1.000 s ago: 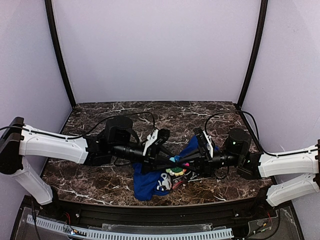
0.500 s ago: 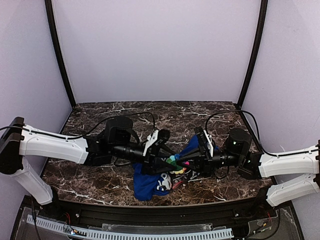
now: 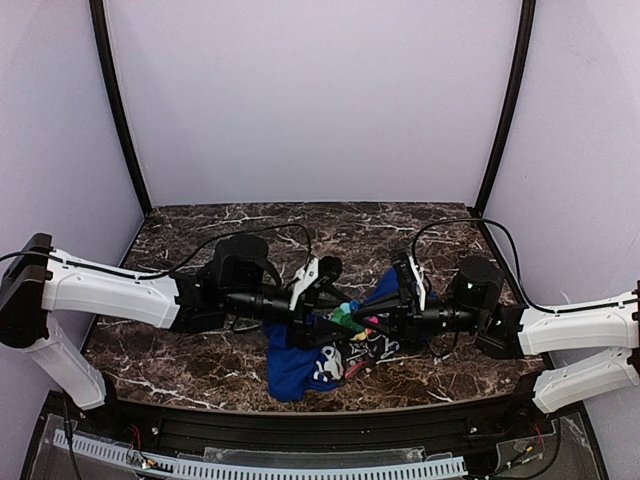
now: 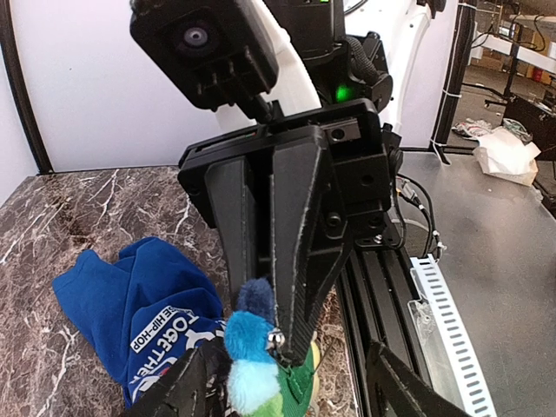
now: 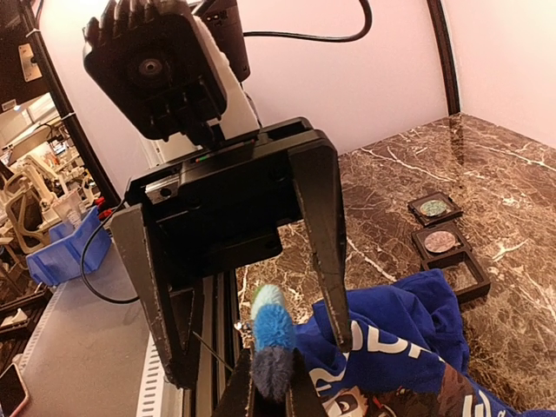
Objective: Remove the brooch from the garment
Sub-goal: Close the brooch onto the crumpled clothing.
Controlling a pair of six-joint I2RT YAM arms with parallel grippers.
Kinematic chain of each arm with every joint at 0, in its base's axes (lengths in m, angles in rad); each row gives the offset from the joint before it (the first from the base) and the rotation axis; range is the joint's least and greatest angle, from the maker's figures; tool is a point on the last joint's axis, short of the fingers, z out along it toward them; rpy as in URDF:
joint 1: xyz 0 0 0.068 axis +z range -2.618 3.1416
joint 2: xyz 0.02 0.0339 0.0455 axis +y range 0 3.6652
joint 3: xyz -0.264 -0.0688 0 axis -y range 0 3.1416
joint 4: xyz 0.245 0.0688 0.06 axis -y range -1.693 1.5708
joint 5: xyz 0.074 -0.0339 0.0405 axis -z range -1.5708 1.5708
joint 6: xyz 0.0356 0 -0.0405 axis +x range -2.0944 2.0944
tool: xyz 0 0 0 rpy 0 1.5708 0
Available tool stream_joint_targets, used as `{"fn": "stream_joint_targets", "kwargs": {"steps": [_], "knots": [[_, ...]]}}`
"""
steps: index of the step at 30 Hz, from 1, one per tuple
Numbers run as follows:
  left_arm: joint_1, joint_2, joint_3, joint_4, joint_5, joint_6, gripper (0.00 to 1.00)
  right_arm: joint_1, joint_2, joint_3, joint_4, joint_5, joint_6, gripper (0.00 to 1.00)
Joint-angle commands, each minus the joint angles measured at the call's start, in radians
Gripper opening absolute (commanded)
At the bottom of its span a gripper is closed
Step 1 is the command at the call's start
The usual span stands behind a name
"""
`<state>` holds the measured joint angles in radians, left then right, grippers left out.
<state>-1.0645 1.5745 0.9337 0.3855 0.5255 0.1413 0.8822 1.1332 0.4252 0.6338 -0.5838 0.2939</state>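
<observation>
Brooch (image 4: 252, 347) held over the blue garment (image 3: 290, 365), near the middle of the worktop's (image 3: 180, 360) near edge. We see the right tool (image 4: 280, 334) clamped on its fuzzy blue end; the left tool (image 5: 261, 360) stands apart around it.

White "HIP-HOP" and cut-off "TOG" on blue garment (image 4: 104, 291)

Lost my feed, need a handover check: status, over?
Left gripper open, straddling brooch. Right gripper shut on brooch. Brooch held above blue garment. Nothing blocking seen.
</observation>
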Motion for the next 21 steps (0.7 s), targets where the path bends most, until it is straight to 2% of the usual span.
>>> {"fn": "stream_joint_targets", "kwargs": {"steps": [1,12,21], "knots": [[-0.005,0.008,0.005,0.034,-0.041,-0.009,0.63,-0.004,-0.021,0.0,0.015,0.019,0.01,0.0],[-0.005,0.022,0.001,0.092,-0.056,-0.035,0.44,-0.005,-0.026,-0.003,0.015,0.027,0.012,0.0],[-0.005,0.007,-0.021,0.105,-0.052,-0.04,0.38,-0.006,-0.042,-0.014,0.025,0.012,0.013,0.0]]}}
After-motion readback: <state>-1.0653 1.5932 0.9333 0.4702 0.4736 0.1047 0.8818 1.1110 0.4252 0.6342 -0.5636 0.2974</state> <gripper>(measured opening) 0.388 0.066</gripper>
